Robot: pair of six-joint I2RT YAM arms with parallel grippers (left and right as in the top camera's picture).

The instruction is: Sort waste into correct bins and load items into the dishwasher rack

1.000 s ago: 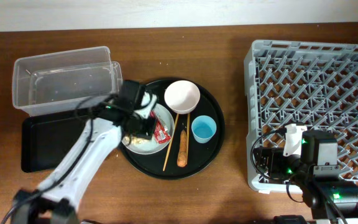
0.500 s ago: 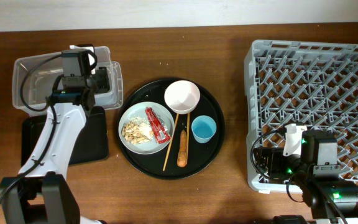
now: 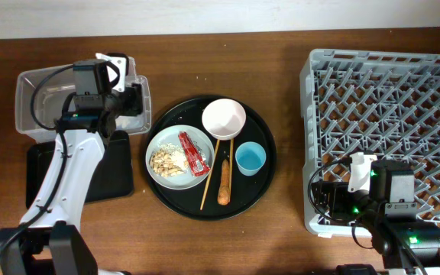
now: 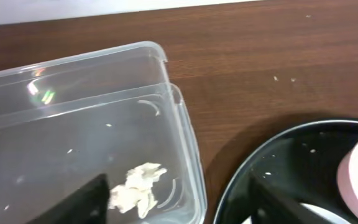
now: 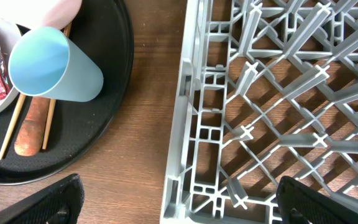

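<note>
My left gripper (image 3: 132, 99) hangs open over the right end of the clear tub (image 3: 52, 107). Below it a crumpled white tissue (image 4: 135, 186) lies loose on the tub floor, between the open fingers (image 4: 86, 199). The grey-green plate (image 3: 166, 140) holds flaky food scraps (image 3: 166, 160) and a red wrapper (image 3: 193, 153). Beside it are a white bowl (image 3: 224, 118), a blue cup (image 3: 250, 158), chopsticks (image 3: 208, 176) and an orange stick (image 3: 224, 183). My right gripper (image 3: 325, 200) stands open and empty over the front left corner of the dishwasher rack (image 3: 388, 114).
The plate, bowl, cup, chopsticks and stick all sit on a large round black tray (image 3: 262, 191). A shallow black rectangular tray (image 3: 48, 179) lies just in front of the clear tub, partly under my left arm. Bare wood separates the round tray from the rack.
My left gripper has gone from the plate, where it was shut, up and left to the clear tub and opened. The tissue now lies in the tub. The right arm has not moved.
</note>
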